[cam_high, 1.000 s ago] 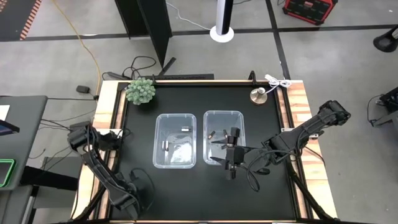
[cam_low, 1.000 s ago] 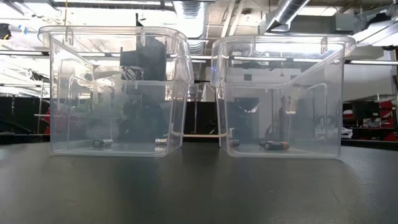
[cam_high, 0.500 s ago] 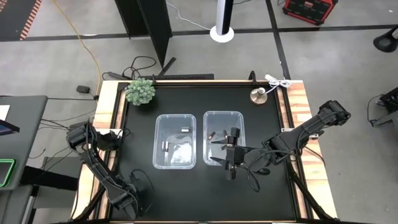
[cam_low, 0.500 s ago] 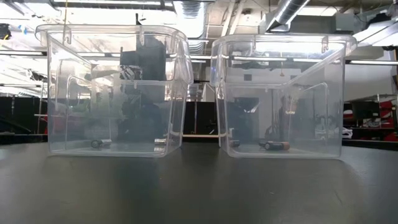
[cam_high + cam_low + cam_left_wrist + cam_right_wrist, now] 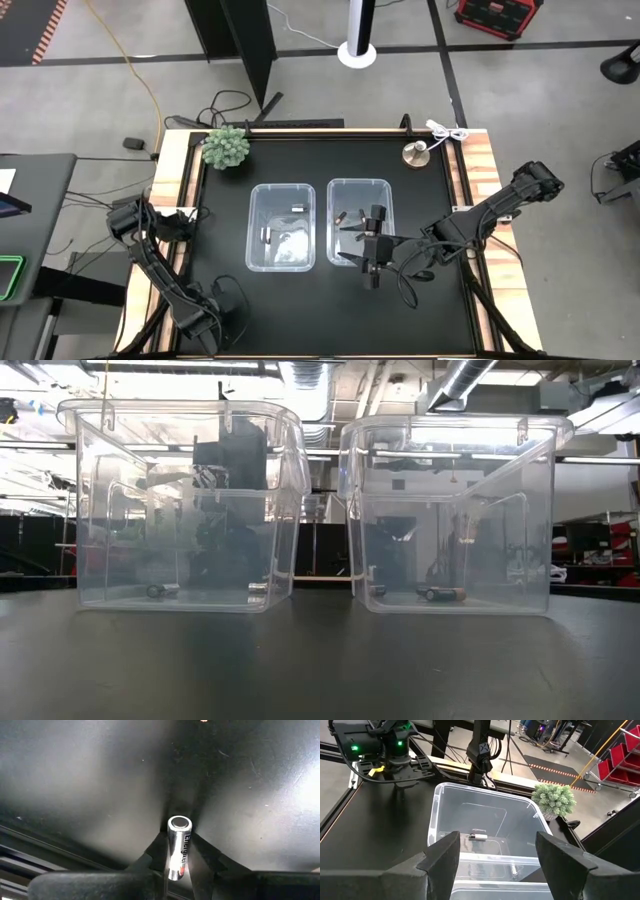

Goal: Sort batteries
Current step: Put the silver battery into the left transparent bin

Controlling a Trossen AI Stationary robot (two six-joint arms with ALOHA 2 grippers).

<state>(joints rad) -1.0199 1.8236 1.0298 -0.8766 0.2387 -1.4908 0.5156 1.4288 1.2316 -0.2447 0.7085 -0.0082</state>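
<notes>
My left gripper (image 5: 210,312) is at the table's near left corner, shut on a silvery battery (image 5: 179,849). My right gripper (image 5: 372,252) hovers open over the near part of the right clear bin (image 5: 360,200) and holds nothing. The left clear bin (image 5: 282,226) has two small batteries (image 5: 298,208) (image 5: 266,235) lying on its floor. In the low view a dark battery with a copper end (image 5: 443,594) lies on the right bin's floor. The right wrist view looks past the open fingers (image 5: 445,855) at the left bin (image 5: 485,820). My left gripper pinches the silvery battery by its long sides (image 5: 175,862) between its two fingers. The battery's round end cap (image 5: 180,824) sticks out past the fingertips. The black table top shows behind it. I cannot tell whether the battery touches the table.
A small green plant (image 5: 226,146) stands at the far left corner. A round metal bell (image 5: 415,153) and a white cable (image 5: 445,133) are at the far right. Bare black table lies in front of both bins (image 5: 320,660).
My left gripper has shifted a little toward the table's near left corner, still shut on the battery.
</notes>
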